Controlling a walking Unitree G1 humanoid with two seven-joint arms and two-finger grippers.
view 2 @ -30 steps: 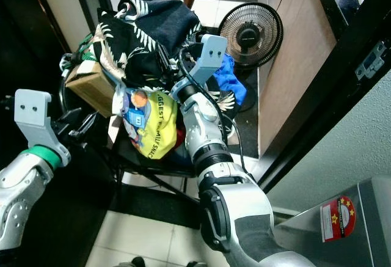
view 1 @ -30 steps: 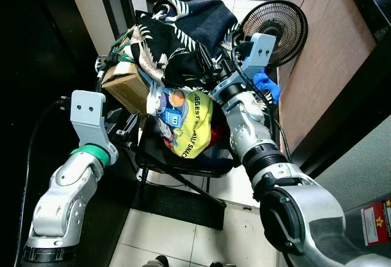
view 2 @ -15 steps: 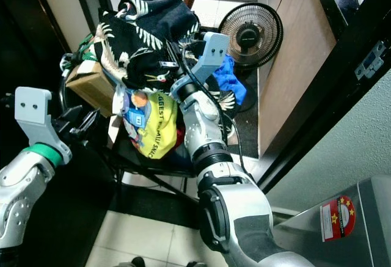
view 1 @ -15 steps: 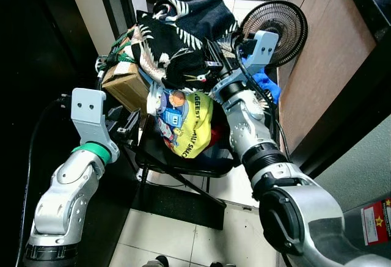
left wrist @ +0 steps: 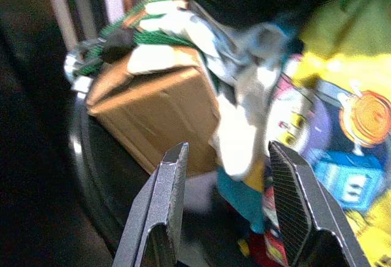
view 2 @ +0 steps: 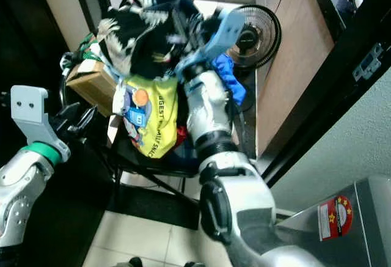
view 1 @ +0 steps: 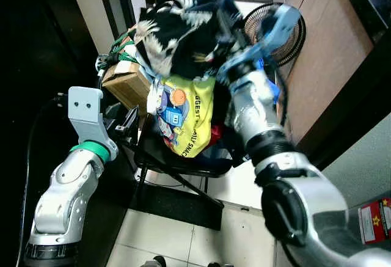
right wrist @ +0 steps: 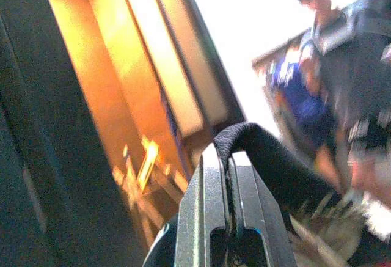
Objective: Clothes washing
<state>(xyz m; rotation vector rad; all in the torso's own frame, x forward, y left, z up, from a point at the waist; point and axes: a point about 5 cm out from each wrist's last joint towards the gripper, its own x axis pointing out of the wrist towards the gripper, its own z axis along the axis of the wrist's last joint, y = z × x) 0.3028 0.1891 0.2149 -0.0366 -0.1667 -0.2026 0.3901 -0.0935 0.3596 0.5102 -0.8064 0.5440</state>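
Dark leaf-print garment (view 1: 183, 35): hanging from the right gripper above the chair's clothes pile.
Chair (view 1: 177, 163): carrying a yellow shirt (view 1: 192, 117).
Right gripper (right wrist: 229, 163): pinching the dark fabric between closed fingers.
Left gripper (left wrist: 229, 209): hovering spread apart beside a cardboard box (left wrist: 156, 114).

Our head eyes look down on one clothes pile (view 1: 183, 65), while our left wrist camera faces it close.
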